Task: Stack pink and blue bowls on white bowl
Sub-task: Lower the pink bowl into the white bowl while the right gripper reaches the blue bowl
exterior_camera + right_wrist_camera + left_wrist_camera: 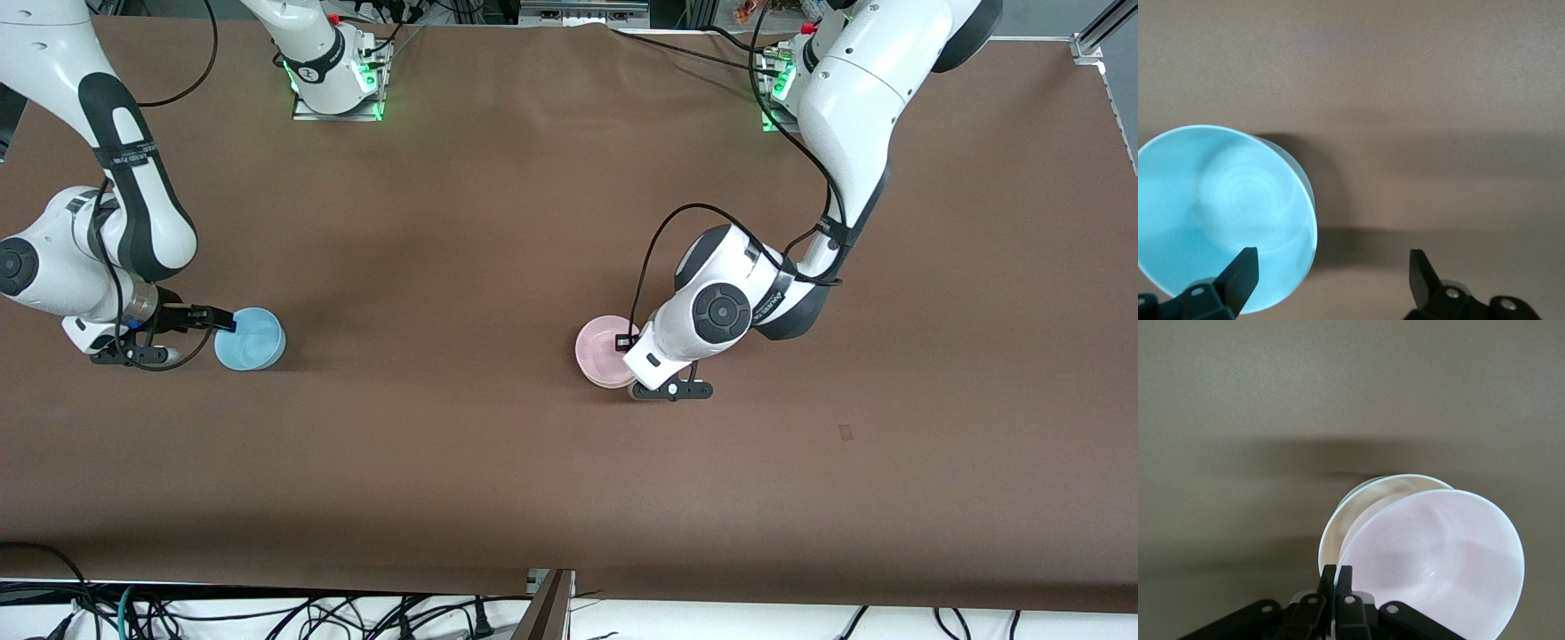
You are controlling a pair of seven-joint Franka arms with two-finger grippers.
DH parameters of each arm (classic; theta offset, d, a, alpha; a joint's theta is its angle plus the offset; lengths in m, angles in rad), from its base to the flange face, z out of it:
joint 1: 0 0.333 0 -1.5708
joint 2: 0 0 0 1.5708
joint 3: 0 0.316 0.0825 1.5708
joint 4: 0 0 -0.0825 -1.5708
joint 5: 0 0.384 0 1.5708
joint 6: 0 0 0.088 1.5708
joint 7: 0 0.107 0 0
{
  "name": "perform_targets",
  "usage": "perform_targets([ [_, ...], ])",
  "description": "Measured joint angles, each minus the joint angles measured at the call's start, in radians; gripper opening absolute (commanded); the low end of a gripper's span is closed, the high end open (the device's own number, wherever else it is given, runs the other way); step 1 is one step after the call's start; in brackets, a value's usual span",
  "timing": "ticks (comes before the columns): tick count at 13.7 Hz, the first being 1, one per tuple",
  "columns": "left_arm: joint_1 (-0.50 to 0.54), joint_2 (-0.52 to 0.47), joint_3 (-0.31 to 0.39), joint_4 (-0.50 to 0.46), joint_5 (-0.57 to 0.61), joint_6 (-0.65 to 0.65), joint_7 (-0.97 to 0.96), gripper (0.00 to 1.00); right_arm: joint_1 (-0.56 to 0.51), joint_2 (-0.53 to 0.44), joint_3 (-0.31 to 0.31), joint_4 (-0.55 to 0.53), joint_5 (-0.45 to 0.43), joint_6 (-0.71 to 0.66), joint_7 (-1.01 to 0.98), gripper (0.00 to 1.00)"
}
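With the left tool (1336,577) pinching the pink bowl (1438,553) by its rim, askew on the white bowl (1333,530) near the surface's centre, level it before release, while the spread right tool (1328,270) should straddle the blue bowl's (253,340) nine-o'clock rim squarely.

Left gripper (1337,577) clamped tight — right gripper (1331,267) spread wide, low.
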Motion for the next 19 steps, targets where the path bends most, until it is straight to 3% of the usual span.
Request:
perform_targets([
  [6,-0.001,0.014,0.0,-0.001,0.0,0.0,0.0,0.0,-0.015,0.023,-0.001,0.0,0.124,0.016,-0.117,0.99],
  [7,-0.001,0.016,0.0,-0.001,0.0,0.001,0.0,0.15,-0.015,0.023,0.0,0.0,0.127,0.017,-0.118,0.93],
  [8,-0.001,0.017,0.0,-0.001,0.0,0.002,0.0,0.82,-0.015,0.023,0.0,0.0,0.132,0.017,-0.118,0.83],
  [9,-0.001,0.018,0.001,-0.001,0.0,0.003,0.0,1.0,-0.015,0.023,0.0,0.001,0.14,0.017,-0.12,0.72],
  [15,0.0,0.016,0.002,0.011,0.0,0.009,0.0,1.0,-0.015,0.023,0.0,0.004,0.153,0.017,-0.135,0.06],
  [16,0.001,0.014,0.002,0.013,0.0,0.009,0.0,1.0,-0.015,0.023,0.001,0.004,0.153,0.017,-0.138,0.0],
  [19,0.01,-0.025,0.003,0.027,0.0,-0.025,0.0,1.0,-0.015,0.023,0.005,0.014,0.157,0.012,-0.139,0.0],
])
